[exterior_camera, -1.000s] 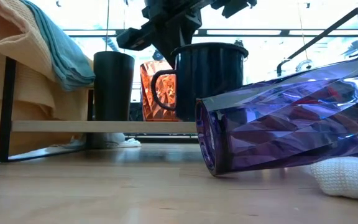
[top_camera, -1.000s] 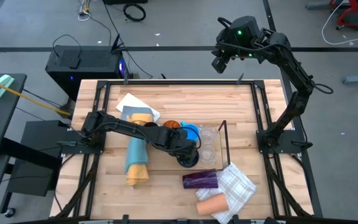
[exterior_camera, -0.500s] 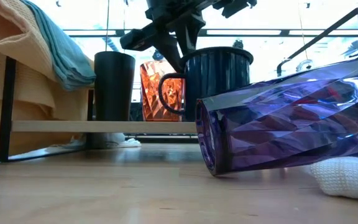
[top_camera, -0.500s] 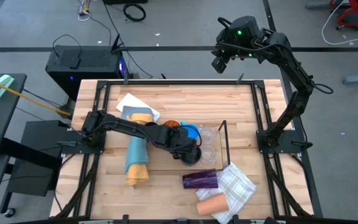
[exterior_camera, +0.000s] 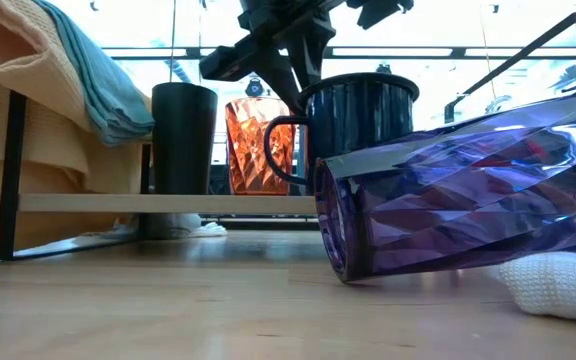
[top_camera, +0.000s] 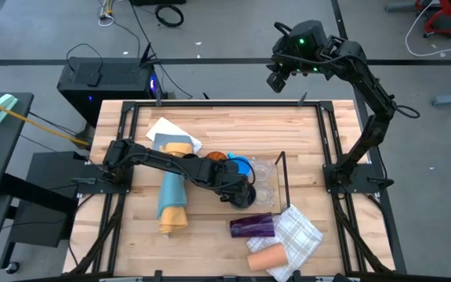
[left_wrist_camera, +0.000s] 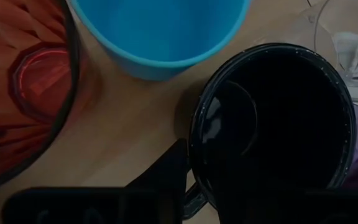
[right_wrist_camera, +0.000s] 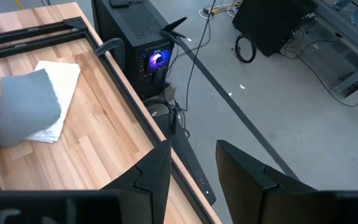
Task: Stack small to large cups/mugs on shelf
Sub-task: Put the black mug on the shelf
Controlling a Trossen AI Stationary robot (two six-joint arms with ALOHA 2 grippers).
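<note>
left tool point(top_camera: 239, 190) hiding most of dark mug point(top_camera: 243, 196) from above, purple tumbler point(exterior_camera: 468, 195) cut off at right edge

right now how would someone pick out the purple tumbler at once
Start at the wire shelf mid-table, then move toward the front edge. The purple tumbler lies on its side beside the checked cloth. It is the only translucent violet cup; the peach cup nearby is opaque.

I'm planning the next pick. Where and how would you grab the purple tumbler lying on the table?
Probably across its body, near the middle, coming straight down. The purple tumbler lies on its side, its long axis across the table, so a rim grip is out. The checked cloth touches its right end; the peach cup lies close in front, so fingers need care there.
</note>
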